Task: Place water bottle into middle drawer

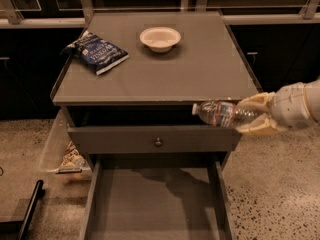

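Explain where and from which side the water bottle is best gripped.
Its base end, from the right: the water bottle lies horizontal, cap pointing left, and the end effector, at the right front corner of the cabinet, clamps it there.
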Motion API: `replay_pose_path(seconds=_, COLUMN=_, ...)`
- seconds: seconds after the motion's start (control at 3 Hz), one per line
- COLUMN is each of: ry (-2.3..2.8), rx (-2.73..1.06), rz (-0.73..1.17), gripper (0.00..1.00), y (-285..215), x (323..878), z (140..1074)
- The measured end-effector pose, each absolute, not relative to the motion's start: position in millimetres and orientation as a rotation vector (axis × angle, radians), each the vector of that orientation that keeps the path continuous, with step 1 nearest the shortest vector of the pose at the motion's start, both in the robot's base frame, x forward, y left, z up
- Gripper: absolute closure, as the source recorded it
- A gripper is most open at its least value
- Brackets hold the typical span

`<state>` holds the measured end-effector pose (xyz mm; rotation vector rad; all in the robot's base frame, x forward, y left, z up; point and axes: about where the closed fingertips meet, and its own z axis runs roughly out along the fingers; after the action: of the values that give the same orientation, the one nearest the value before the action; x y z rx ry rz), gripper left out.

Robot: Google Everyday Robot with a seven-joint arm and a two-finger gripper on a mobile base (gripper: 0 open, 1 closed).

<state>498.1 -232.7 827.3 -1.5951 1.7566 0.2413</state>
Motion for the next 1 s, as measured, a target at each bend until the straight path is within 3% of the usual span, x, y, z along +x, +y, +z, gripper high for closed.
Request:
replay_pose_path(seconds=0.33, ry=1.793, rx=-1.613, rz=0.333, gripper=1.0, y=-237, x=469, z=782)
replay_pose_path(seconds=1.0, ry=1.811, rx=-1.613, rz=0.347, gripper=1.0, y=-221, x=479, z=750)
